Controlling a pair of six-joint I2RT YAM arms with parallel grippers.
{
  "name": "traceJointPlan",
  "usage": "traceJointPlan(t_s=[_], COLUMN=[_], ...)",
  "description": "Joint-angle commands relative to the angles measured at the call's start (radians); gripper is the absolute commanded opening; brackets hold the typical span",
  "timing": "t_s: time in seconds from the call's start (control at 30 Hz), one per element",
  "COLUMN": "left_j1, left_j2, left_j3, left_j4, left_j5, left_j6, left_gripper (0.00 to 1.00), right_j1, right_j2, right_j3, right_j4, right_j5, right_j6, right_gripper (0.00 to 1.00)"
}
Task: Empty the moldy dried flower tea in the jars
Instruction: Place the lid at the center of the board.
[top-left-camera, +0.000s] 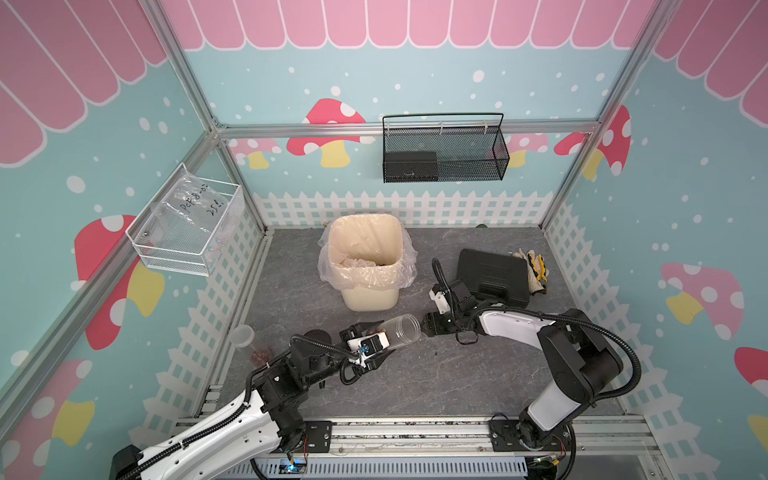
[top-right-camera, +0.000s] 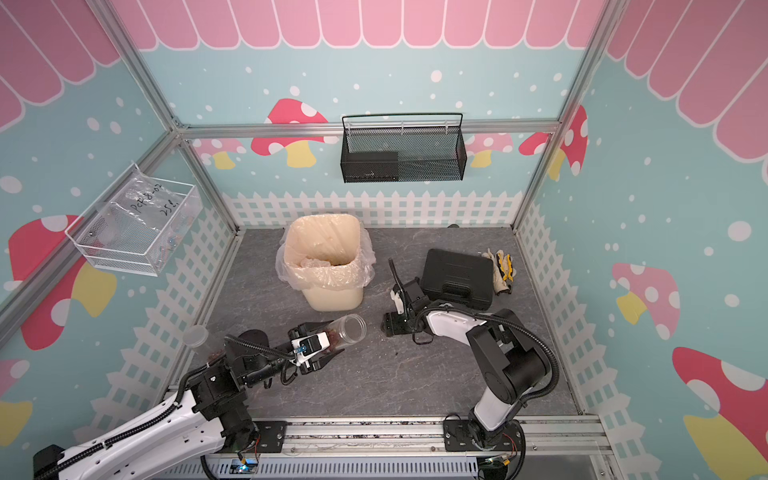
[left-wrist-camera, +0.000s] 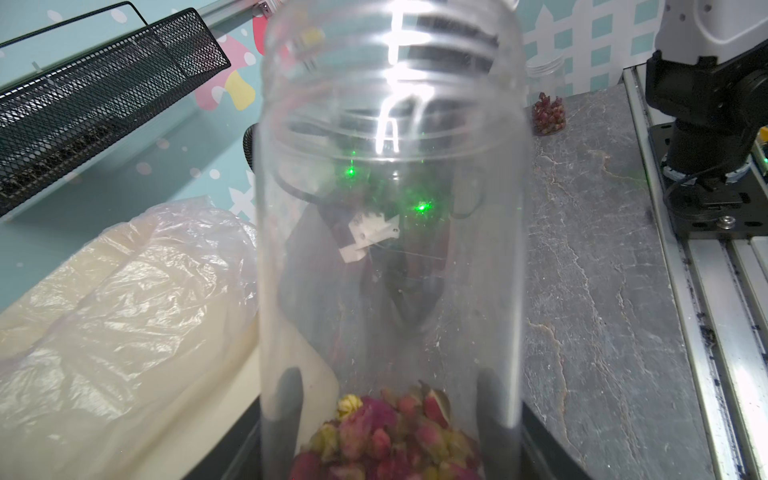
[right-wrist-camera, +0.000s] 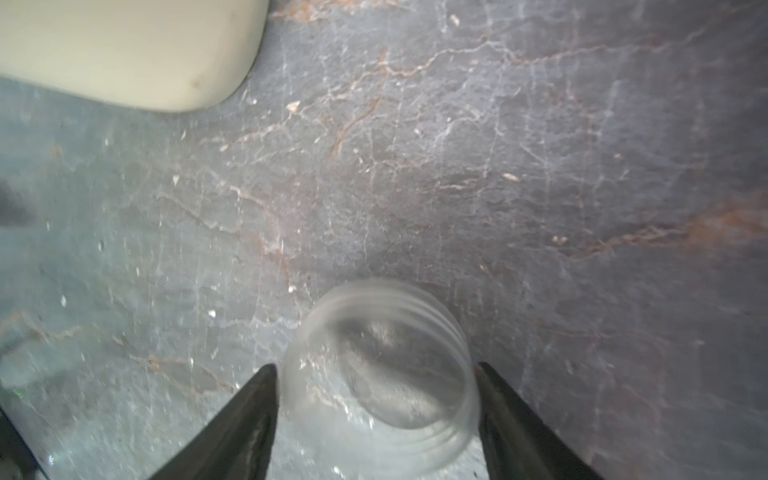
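My left gripper (top-left-camera: 376, 338) (left-wrist-camera: 390, 415) is shut on a clear jar (top-left-camera: 403, 328) (left-wrist-camera: 390, 249) and holds it tilted in front of the bin, open mouth towards the right arm. Reddish and yellowish dried flower tea (left-wrist-camera: 386, 436) sits at its closed end, between my fingers. My right gripper (top-left-camera: 428, 324) (right-wrist-camera: 374, 374) is open, its fingers on either side of a clear lid down at the table top, with a thin gap on one side. A second jar (top-left-camera: 243, 336) stands by the left wall with tea (top-left-camera: 259, 355) at its bottom. Another jar (left-wrist-camera: 546, 104) holding tea shows by the fence in the left wrist view.
The cream bin (top-left-camera: 336, 249) with a plastic liner stands behind the held jar. A black case (top-left-camera: 492, 276) and gloves (top-left-camera: 534, 266) lie at the back right. A black mesh basket (top-left-camera: 444, 151) hangs on the back wall and a white wire basket (top-left-camera: 187, 224) on the left wall.
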Motion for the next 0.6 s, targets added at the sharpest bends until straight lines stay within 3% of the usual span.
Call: traceJointPlan(t_s=[0.0,0.27,0.57], left_j1=[-0.004,-0.004,-0.004], left_j2=[-0.015,-0.023,-0.068], left_j3=[0.02,0.02,0.097], left_j4=[-0.033,-0.038,-0.132], left_j5=[-0.021,-0.048,-0.214], left_j6=[0.03,0.04,0.068], left_gripper=[0.21,0.21,0.21], right_j1=[0.001,0.0,0.0], right_j2=[-0.048,-0.156,-0.54], right_j3=[-0.027,-0.016,-0.038], right_j4=[-0.049,-0.121,-0.128], right_j5=[0.006,0.033,0.113], right_j6=[0.006,-0.012,-0.101], right_gripper=[0.8,0.85,0.88])
